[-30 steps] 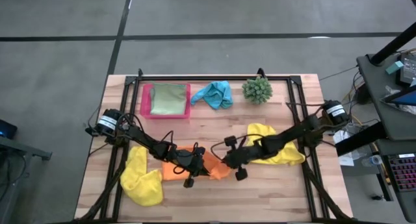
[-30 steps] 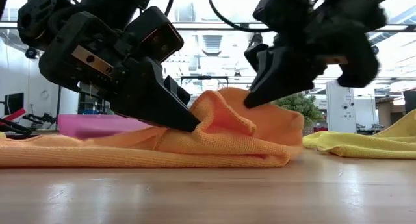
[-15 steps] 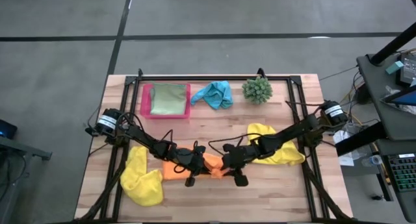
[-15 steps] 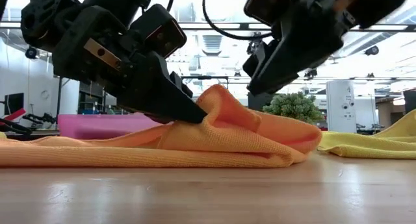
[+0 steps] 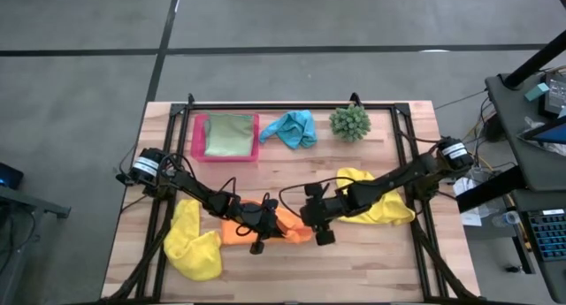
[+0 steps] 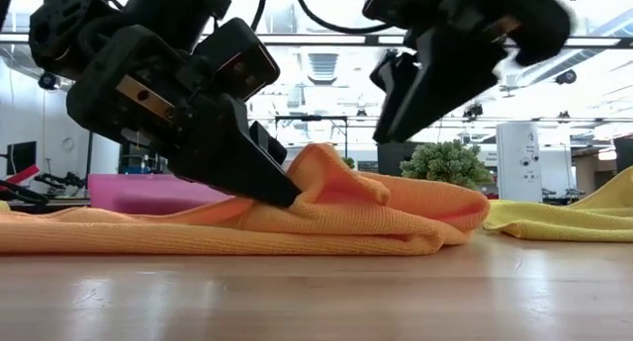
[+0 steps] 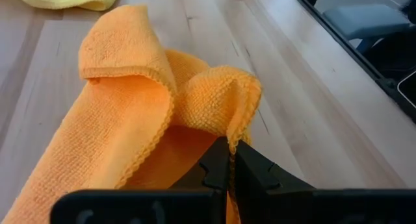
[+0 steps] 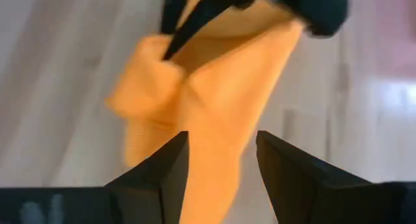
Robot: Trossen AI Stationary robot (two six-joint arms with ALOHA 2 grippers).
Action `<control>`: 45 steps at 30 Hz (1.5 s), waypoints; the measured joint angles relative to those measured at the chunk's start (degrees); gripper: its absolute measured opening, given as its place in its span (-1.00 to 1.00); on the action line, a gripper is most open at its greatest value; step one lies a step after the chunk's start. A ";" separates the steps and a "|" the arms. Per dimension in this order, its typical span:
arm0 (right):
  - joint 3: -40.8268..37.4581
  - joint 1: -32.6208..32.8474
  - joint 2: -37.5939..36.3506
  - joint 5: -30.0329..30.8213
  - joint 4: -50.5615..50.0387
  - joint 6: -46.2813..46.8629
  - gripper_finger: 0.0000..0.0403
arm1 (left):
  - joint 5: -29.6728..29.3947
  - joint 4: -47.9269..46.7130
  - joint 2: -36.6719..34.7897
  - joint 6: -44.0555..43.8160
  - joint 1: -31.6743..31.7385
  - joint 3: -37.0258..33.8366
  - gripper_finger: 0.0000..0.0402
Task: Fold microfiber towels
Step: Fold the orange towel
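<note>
An orange towel lies half folded near the table's front middle, with its top layer humped up. My left gripper comes from the table's left and is shut on that hump. My right gripper hangs open above the towel's right part; in the right wrist view the orange cloth shows below the gap between its fingers, untouched. Two yellow towels lie crumpled on either side. A light green towel lies in the pink tray, and a turquoise one lies beside it. My left gripper pinches a bunched fold of the orange towel between its two fingers, several layers together. The fingers slant down from the table's left. The pinched fold stands a little above the table while the remaining cloth lies flat on the wood.
A spiky green plant ball stands at the far right of the table. Black frame rails run along the table's edges. Bare wood lies between the far row of things and the orange towel.
My right gripper has opened and let go of the orange towel, then risen and tipped further down. The ridge of cloth it held has dropped and spread toward the table's right, lying on the layer below. My left gripper has kept its hold.
</note>
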 joint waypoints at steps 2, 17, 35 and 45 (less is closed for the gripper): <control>-0.94 -1.50 0.00 -0.09 1.03 -1.45 -0.21 | 0.00 0.04 0.00 0.01 0.00 0.00 -1.00; -9.25 -12.91 5.01 -33.28 16.72 7.86 -0.20 | 0.00 -0.46 -0.02 0.05 0.13 -0.11 -1.00; -8.95 -6.78 6.49 -37.34 20.70 8.54 -0.72 | -0.07 -0.44 -0.02 0.05 0.20 -0.11 -1.00; -3.42 -6.40 5.75 -33.63 9.91 9.11 -0.44 | -0.07 -0.46 -0.02 0.05 0.20 -0.11 -1.00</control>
